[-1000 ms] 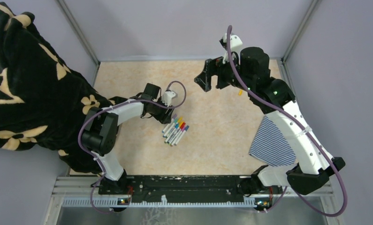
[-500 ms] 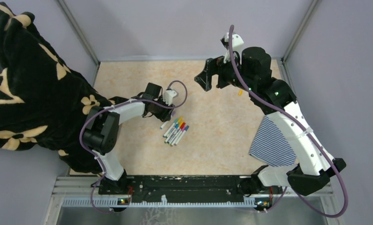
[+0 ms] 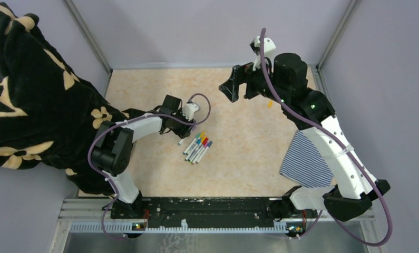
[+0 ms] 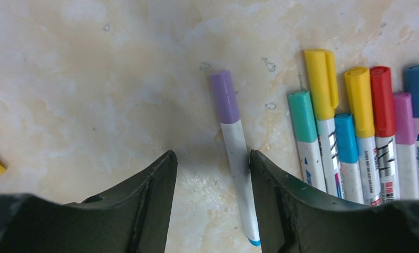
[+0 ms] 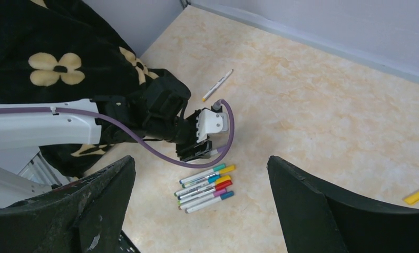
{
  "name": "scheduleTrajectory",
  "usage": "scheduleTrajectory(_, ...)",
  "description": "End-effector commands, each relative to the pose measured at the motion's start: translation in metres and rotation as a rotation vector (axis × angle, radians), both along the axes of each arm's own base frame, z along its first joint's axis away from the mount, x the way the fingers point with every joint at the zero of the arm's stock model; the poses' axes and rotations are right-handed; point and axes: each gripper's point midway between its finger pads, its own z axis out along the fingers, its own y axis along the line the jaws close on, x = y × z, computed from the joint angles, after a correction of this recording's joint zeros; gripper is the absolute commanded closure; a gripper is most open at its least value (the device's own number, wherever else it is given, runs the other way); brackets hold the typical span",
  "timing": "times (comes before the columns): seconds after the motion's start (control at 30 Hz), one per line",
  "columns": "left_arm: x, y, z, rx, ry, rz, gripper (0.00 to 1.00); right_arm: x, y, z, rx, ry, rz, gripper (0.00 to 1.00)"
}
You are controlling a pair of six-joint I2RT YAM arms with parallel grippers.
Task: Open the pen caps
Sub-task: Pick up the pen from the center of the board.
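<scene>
- Step in hand, as I judge it: singling out one pen to uncap. The left gripper point(image 4: 212, 158) sits low over the counter with its jaws partly apart and holding nothing. A thin white-barrelled marker pen point(image 4: 237, 158) with a purple plastic cap point(image 4: 224, 97) lies between them, barrel against one finger.
- The next move calls for closing on that barrel and lifting. The right gripper point(image 3: 231, 87), raised well apart with jaws wide and empty, could then pull the cap.
- The other capped white markers point(image 4: 361, 105) lie side by side just beside it. A loose yellow cap point(image 3: 270, 104) lies far off.
- The counter point(image 3: 239, 153) is beige and marbled, with lilac walls point(image 3: 196, 31) around it. A black flowered blanket point(image 3: 33, 95) lies at the left and a blue-and-white striped cloth point(image 3: 307, 158) at the right.
</scene>
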Motion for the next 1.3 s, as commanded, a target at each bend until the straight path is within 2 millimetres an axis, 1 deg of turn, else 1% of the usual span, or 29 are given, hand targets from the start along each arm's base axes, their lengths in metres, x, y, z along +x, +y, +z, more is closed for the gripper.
scheduleTrajectory(0.0, -0.089, 0.062, -0.063, 0.246, 0.335, 0.038, 0.4, -0.007, -0.001, 0.031, 0.063, -0.087, 0.013, 0.05)
scheduleTrajectory(0.1, -0.093, 0.065, -0.062, 0.25, 0.337, 0.034, 0.4, -0.003, 0.0, 0.028, 0.057, -0.077, 0.005, 0.05)
scheduleTrajectory(0.2, -0.095, 0.067, -0.06, 0.251, 0.341, 0.031, 0.4, -0.004, 0.004, 0.026, 0.063, -0.065, 0.021, 0.05)
scheduleTrajectory(0.3, -0.098, 0.069, -0.061, 0.235, 0.361, 0.027, 0.4, -0.005, 0.001, 0.028, 0.066, -0.077, 0.012, 0.05)
scheduleTrajectory(0.37, -0.102, 0.069, -0.062, 0.224, 0.378, 0.02, 0.42, -0.006, -0.002, 0.028, 0.057, -0.087, 0.009, 0.05)
scheduleTrajectory(0.47, -0.108, 0.069, -0.065, 0.209, 0.394, 0.005, 0.48, -0.003, -0.005, 0.015, 0.028, -0.076, -0.011, 0.04)
scheduleTrajectory(0.53, -0.113, 0.069, -0.067, 0.201, 0.413, -0.003, 0.51, 0.004, -0.008, 0.005, -0.002, -0.075, -0.042, 0.03)
scheduleTrajectory(0.6, -0.116, 0.07, -0.069, 0.195, 0.431, -0.01, 0.55, 0.014, -0.012, -0.009, -0.039, -0.075, -0.076, 0.01)
scheduleTrajectory(0.7, -0.114, 0.07, -0.069, 0.181, 0.438, -0.005, 0.63, 0.029, -0.017, -0.031, -0.075, -0.054, -0.103, 0.01)
scheduleTrajectory(0.73, -0.114, 0.069, -0.069, 0.175, 0.44, -0.006, 0.63, 0.033, -0.017, -0.04, -0.078, -0.039, -0.097, 0.01)
scheduleTrajectory(0.77, -0.115, 0.069, -0.069, 0.172, 0.446, -0.005, 0.67, 0.039, -0.019, -0.052, -0.078, -0.011, -0.09, 0.01)
scheduleTrajectory(0.8, -0.115, 0.069, -0.069, 0.17, 0.445, -0.005, 0.71, 0.043, -0.018, -0.058, -0.063, 0.005, -0.072, 0.01)
scheduleTrajectory(0.83, -0.114, 0.069, -0.069, 0.166, 0.442, -0.005, 0.75, 0.05, -0.02, -0.071, -0.055, 0.035, -0.063, 0.01)
scheduleTrajectory(0.93, -0.114, 0.069, -0.068, 0.161, 0.437, -0.001, 0.87, 0.07, -0.023, -0.102, -0.025, 0.107, -0.041, 0.02)
scheduleTrajectory(1.03, -0.112, 0.067, -0.067, 0.151, 0.429, 0.0, 0.96, 0.087, -0.023, -0.134, -0.01, 0.174, 0.009, 0.05)
scheduleTrajectory(1.1, -0.109, 0.065, -0.064, 0.14, 0.414, 0.0, 1.0, 0.093, -0.019, -0.152, -0.003, 0.213, 0.054, 0.06)
scheduleTrajectory(1.17, -0.106, 0.063, -0.06, 0.129, 0.395, 0.002, 1.0, 0.099, -0.015, -0.167, -0.003, 0.249, 0.076, 0.06)
scheduleTrajectory(1.23, -0.102, 0.06, -0.055, 0.111, 0.374, -0.002, 1.0, 0.101, -0.009, -0.178, 0.004, 0.277, 0.107, 0.06)
scheduleTrajectory(1.27, -0.1, 0.058, -0.052, 0.1, 0.364, -0.003, 1.0, 0.101, -0.007, -0.179, 0.01, 0.281, 0.119, 0.06)
